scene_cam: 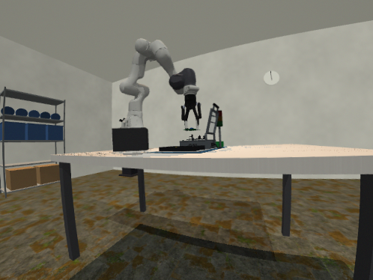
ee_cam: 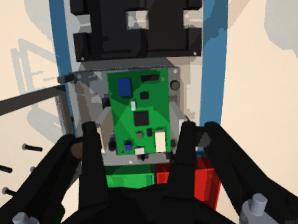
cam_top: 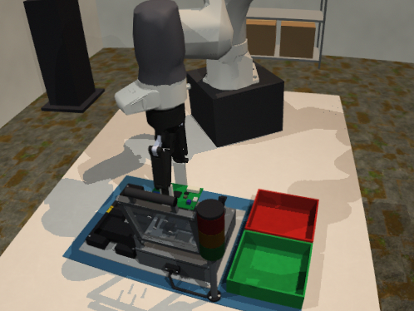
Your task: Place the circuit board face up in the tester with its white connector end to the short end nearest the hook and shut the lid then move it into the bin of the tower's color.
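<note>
My gripper is shut on the green circuit board by its long edges. It holds the board face up in the air over the grey tester. In the wrist view the board's white connector end points to the bottom of the picture, toward the bins. The tester's clear lid stands open, with its black handle at the top. The signal tower beside it looks unlit. The black tray has both pockets empty.
The red bin and the green bin stand side by side right of the tester. Tester and tray sit on a blue mat on the table. The arm's black base stands behind.
</note>
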Tool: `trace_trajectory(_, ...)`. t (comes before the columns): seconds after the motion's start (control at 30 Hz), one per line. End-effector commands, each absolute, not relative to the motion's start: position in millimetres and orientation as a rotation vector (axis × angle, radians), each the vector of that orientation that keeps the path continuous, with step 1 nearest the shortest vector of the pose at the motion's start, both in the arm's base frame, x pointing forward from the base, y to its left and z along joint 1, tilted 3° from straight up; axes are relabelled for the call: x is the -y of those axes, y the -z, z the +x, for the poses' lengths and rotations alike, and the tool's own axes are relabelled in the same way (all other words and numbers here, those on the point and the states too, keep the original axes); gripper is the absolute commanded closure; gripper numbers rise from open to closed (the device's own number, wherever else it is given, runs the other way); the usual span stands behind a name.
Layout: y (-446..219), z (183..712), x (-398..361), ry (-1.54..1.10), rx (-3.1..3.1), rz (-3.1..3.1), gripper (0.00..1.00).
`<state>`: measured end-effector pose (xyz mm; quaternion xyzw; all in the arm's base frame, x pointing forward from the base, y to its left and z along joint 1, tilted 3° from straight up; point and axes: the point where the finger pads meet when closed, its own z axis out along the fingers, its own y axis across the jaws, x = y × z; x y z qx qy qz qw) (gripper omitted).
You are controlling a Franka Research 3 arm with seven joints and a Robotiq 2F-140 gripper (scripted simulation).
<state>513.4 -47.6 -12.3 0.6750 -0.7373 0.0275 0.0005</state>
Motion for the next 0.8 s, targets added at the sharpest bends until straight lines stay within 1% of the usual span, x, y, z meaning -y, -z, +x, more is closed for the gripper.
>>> trace_trajectory(0.0, 12, 516, 39, -0.083, 2.355, 2.067, 0.54)
trace_trajectory(0.77, 11, 527, 15, -0.083, 2.355, 2.067, 0.54)
